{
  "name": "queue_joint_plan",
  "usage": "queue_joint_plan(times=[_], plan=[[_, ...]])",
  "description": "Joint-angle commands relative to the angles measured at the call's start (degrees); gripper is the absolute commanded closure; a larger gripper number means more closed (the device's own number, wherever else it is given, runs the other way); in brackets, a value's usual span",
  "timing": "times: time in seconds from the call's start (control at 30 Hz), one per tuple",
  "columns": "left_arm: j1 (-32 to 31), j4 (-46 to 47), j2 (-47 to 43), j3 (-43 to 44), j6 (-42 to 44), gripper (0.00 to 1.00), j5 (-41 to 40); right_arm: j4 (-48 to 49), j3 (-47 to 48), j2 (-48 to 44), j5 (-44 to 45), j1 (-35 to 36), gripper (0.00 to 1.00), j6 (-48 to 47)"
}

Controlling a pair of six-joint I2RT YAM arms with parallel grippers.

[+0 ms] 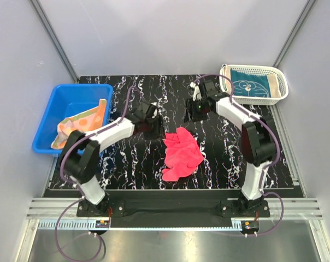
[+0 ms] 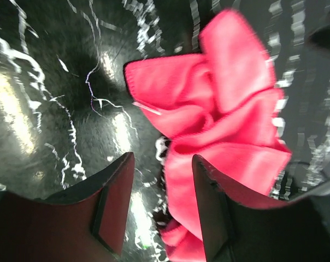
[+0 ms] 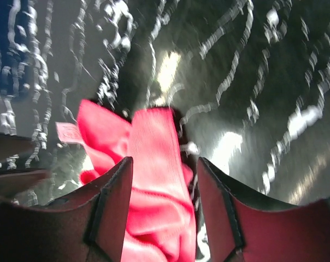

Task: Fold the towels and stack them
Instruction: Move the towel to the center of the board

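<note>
Pink-red towel crumpled, soft fleecy folds, on glossy black marbled table.

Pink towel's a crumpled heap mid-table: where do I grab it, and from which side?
On the pink towel, probably the corner nearest the left gripper: it lies flat, clear of the bunched folds. Come down from the left, jaws straddling that edge.

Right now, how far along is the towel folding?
Done: the teal towel lies flat, apparently folded, in the basket. In hand: the pink towel lies crumpled mid-table; the left gripper and right gripper are open near it, neither holding it. Remaining: fold it, then the orange towel in the bin, and stack.
</note>
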Motion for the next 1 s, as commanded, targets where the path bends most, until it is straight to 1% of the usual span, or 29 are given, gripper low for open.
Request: queue_joint_plan(times=[0.0, 0.03, 0.17, 0.27, 0.47, 0.63, 0.7, 0.83, 0.97], plan=[[-0.16, 4.29, 3.30, 2.55, 0.46, 0.49, 1.31, 0.20, 6.72, 4.94, -13.33, -2.81, 0.43, -3.13], [-0.07, 4.30, 4.96, 2.73, 1.07, 0.49, 1.40, -0.15, 8.91, 7.74, -16.30, -3.34, 0.44, -2.96], [0.02, 3.68, 8.84, 4.13, 2.04, 0.50, -0.44, -1.30, 12.97, 13.29, -22.64, -5.01, 0.47, -3.83], [0.10, 4.47, 10.69, 4.49, 2.40, 0.50, -0.28, -2.52, 14.91, 15.93, -25.38, -5.02, 0.47, -5.59], [1.07, 7.02, 12.62, 4.40, 3.71, 0.50, 0.52, -3.76, 15.79, 18.84, -24.86, -5.02, 0.48, -6.21], [2.21, 8.86, 13.15, 4.31, 6.61, 0.49, 0.95, -3.58, 13.51, 19.19, -25.73, -5.02, 0.49, -6.47], [2.48, 8.78, 13.93, 5.01, 7.67, 0.49, 2.53, -3.49, 12.98, 19.20, -26.44, -5.02, 0.50, -6.56], [2.57, 8.68, 14.55, 5.19, 7.85, 0.50, 3.33, -3.93, 12.62, 19.72, -27.85, -5.02, 0.51, -6.30], [2.56, 9.22, 15.43, 4.66, 7.32, 0.54, 6.14, -4.46, 11.83, 19.55, -27.59, -5.02, 0.52, -6.56]])
